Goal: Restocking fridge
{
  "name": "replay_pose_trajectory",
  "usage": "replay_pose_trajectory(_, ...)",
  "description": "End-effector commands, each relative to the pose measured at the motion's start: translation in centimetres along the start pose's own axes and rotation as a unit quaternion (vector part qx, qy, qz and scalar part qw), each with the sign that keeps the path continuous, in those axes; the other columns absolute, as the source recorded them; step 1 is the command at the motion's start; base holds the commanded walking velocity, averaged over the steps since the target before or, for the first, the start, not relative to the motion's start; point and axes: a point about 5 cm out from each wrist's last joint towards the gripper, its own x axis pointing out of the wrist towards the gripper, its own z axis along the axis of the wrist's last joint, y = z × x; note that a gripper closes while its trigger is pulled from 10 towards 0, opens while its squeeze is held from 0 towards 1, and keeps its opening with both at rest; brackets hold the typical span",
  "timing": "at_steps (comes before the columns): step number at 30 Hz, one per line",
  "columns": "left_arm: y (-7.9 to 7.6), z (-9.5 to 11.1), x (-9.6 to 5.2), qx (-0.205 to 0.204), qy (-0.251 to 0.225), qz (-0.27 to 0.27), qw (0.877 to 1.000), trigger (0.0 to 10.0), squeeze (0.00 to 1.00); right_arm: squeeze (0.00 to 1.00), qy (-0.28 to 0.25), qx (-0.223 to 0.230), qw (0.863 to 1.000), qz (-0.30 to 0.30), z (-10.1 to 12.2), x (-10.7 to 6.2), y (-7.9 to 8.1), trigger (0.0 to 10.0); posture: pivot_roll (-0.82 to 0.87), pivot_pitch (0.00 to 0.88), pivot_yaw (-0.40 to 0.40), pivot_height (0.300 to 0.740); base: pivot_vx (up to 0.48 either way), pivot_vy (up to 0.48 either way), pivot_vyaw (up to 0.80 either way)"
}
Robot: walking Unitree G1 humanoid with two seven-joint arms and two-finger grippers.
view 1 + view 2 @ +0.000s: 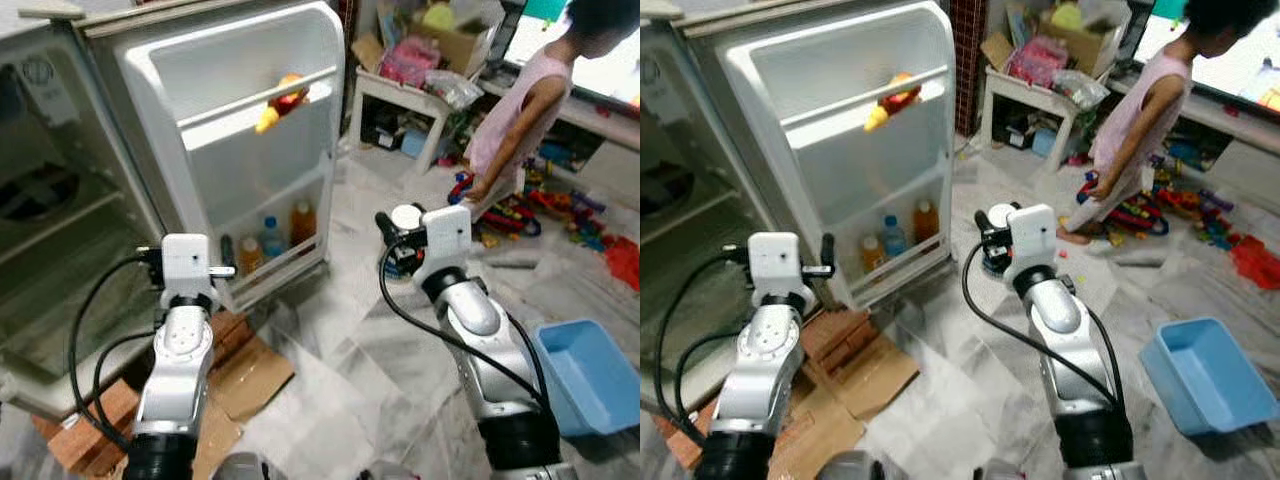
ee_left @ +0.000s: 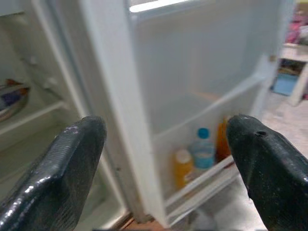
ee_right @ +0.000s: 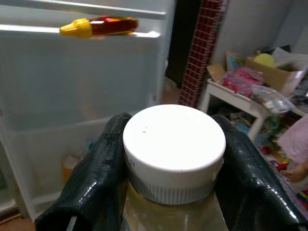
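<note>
Nearest, flattened brown cardboard (image 1: 245, 385) and reddish bricks (image 1: 85, 430) lie on the pale marbled floor (image 1: 340, 390), with a blue plastic tub (image 1: 590, 375) off to the right. Both silver arms are raised forward, elbows bent. The right end effector (image 3: 173, 159) is clamped on a jar (image 3: 174, 144) with a smooth white ribbed-edge lid and yellowish contents, its black fingers (image 3: 98, 168) pressing either side, held in front of the open fridge door (image 1: 250, 130). The left end effector (image 2: 166, 159) stands wide open and empty, pointed at the door's edge. The glossy white door's bottom rack holds three bottles (image 1: 272, 240), orange, clear with a blue cap, and amber; a red squeeze bottle (image 1: 285, 100) with a yellow cap lies on the upper rail. Beyond, a person (image 1: 520, 110) in pink stands among scattered toys (image 1: 540, 205).
</note>
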Motion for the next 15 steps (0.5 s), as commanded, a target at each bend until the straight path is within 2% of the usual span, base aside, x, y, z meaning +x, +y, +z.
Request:
replay_pose_trajectory(1, 0.5, 0.5, 0.0, 0.006, -0.009, 0.009, 1.0, 10.0, 0.0, 0.0, -0.017, -0.013, 1.0, 0.001, 0.8, 0.3, -0.1, 10.0, 0.06, 0.0, -0.051, 0.74, 0.0, 0.0, 0.0)
replay_pose_trajectory(7, 1.0, 0.5, -0.5, 0.004, -0.001, 0.02, 1.0, 10.0, 0.0, 0.0, -0.033, -0.017, 0.999, 0.008, 1.3, 0.7, 0.3, 10.0, 0.07, 0.0, -0.045, 0.74, 0.0, 0.0, 0.8)
replay_pose_trajectory(10, 1.0, 0.5, -1.0, 0.027, 0.001, 0.028, 0.999, 10.0, 0.0, 0.0, -0.038, -0.015, 0.999, 0.01, 1.6, 1.1, 0.4, 10.0, 0.08, 0.0, -0.054, 0.74, 0.0, 0.0, 0.8)
replay_pose_trajectory(15, 0.9, 0.3, -1.2, 0.032, 0.002, 0.024, 0.999, 10.0, 0.0, 0.0, -0.045, -0.015, 0.999, 0.022, 2.1, 1.5, 0.8, 10.0, 0.07, 0.0, -0.061, 0.74, 0.0, 0.0, 0.8)
